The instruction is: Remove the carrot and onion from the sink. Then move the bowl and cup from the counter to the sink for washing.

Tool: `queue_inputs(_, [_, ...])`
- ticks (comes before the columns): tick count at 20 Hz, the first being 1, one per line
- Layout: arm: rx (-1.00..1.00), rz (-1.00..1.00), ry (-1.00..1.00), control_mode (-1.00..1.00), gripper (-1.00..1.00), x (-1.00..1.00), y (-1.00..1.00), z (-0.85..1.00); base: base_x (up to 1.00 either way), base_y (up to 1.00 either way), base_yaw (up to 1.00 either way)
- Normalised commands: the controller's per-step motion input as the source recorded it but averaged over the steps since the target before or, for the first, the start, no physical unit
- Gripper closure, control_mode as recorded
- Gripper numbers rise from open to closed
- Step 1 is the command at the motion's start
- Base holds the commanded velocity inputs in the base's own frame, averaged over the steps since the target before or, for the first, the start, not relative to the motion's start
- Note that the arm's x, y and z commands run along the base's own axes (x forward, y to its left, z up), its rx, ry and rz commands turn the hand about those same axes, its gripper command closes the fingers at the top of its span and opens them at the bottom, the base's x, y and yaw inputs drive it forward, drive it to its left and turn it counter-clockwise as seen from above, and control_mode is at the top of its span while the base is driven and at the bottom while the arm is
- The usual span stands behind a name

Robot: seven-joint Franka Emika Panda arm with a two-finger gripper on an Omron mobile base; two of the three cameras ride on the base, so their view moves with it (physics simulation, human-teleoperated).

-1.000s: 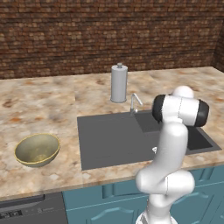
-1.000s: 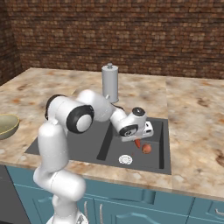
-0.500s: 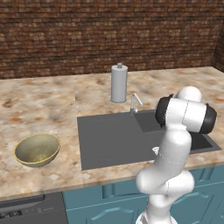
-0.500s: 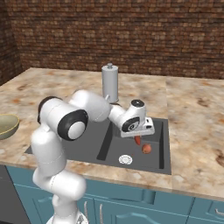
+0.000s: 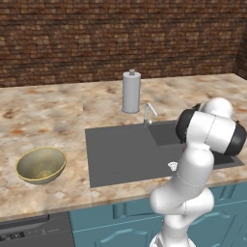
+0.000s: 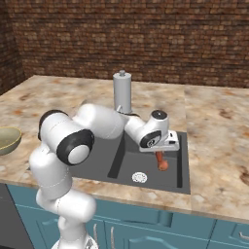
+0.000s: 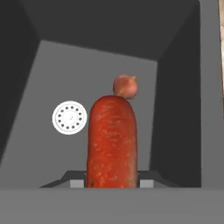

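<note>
The jaws hold the carrot (image 7: 112, 142) above the sink (image 6: 181, 168) basin, its long axis pointing straight down from them. The onion (image 7: 125, 86) lies on the basin floor directly below the carrot's tip.

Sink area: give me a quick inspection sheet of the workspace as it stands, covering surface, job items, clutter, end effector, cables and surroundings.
Surface: marbled counter with a dark recessed sink; white drain on the basin floor.
Job items: carrot held upright above the basin; onion on the basin floor beyond it; bowl on the counter left of the sink. Cup: nothing seen.
Clutter: grey cylindrical canister behind the sink, beside the faucet.
End effector: end effector over the basin, shut on the carrot.
Cables: nothing seen.
Surroundings: brick wall behind, teal cabinets below.
</note>
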Motion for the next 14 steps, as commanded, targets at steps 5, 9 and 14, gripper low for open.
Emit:
queue_inputs(5, [0.0,-0.07,-0.07,-1.0,1.0,-0.04,-0.39,0.16,0.0,0.0,0.0])
queue_inputs(9, [0.0,-0.07,-0.08,-1.0,1.0,-0.07,-0.47,0.15,0.0,0.0,0.0])
queue_inputs(14, [0.0,-0.08,0.0,-1.0,1.0,0.0,-0.48,0.1,0.0,0.0,0.0])
